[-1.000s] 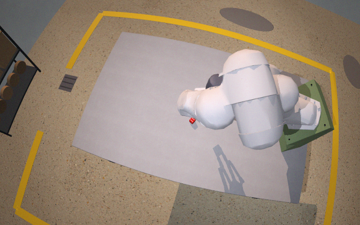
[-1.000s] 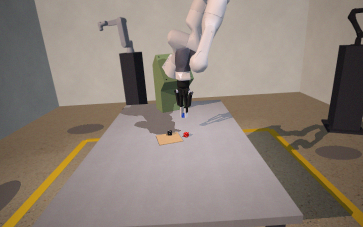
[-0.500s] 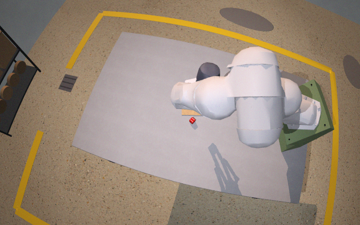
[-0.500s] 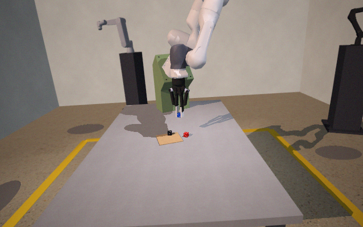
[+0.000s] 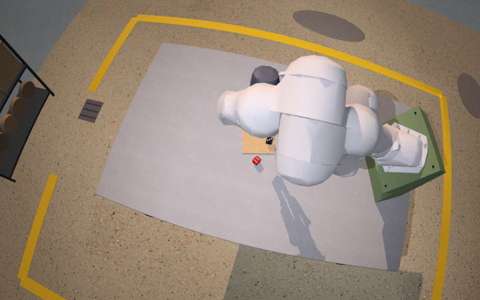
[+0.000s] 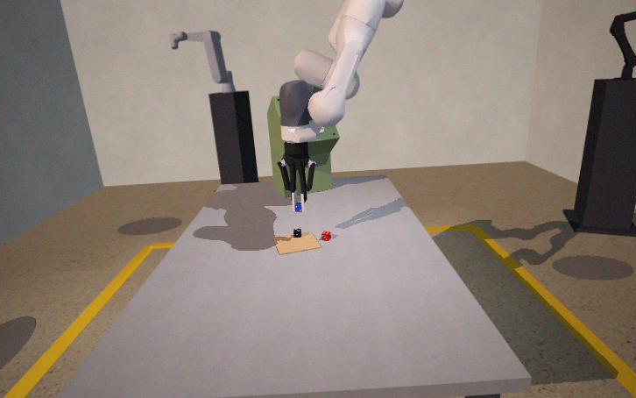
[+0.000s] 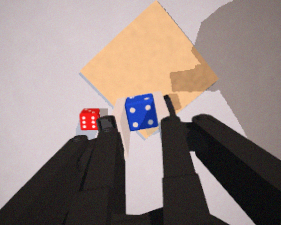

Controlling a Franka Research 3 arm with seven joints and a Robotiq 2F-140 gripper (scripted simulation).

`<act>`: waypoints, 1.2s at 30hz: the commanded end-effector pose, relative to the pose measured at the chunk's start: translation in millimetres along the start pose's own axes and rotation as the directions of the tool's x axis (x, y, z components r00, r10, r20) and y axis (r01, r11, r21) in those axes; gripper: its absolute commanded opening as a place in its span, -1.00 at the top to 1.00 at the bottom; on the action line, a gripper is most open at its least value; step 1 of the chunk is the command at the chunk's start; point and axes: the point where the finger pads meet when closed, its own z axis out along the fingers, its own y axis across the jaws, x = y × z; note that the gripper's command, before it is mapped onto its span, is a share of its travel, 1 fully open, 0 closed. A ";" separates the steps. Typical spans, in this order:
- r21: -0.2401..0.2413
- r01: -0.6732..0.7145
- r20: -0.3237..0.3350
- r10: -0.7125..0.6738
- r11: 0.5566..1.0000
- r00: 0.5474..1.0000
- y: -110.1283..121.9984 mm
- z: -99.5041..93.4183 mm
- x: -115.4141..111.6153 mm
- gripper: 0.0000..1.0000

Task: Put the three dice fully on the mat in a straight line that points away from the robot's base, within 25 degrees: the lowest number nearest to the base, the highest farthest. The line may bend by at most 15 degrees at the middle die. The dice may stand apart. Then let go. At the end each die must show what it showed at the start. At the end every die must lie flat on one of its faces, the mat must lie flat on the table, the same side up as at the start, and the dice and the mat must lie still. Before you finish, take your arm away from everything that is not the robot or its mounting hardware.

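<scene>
My gripper (image 6: 298, 208) (image 7: 141, 108) is shut on the blue die (image 6: 299, 206) (image 7: 141, 113), holding it in the air above the table. In the wrist view its large visible face has four pips. The black die (image 5: 269, 141) (image 6: 297, 232) sits on the tan mat (image 5: 253, 147) (image 6: 299, 245) (image 7: 140, 54), near the edge on the base side; it is hidden in the wrist view. The red die (image 5: 256, 160) (image 6: 326, 236) (image 7: 89, 120) lies on the table just beside the mat, off it. The arm hides my gripper and part of the mat in the top view.
The grey table (image 5: 167, 130) (image 6: 280, 316) carries the mat and the red die. The green robot base (image 5: 426, 149) (image 6: 279, 143) stands at the table's far end in the exterior view. The arm's shadow falls partly on the mat.
</scene>
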 end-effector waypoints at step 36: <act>0.021 0.213 -0.017 -0.212 0.977 0.977 16.2 26.0 8.9 0.75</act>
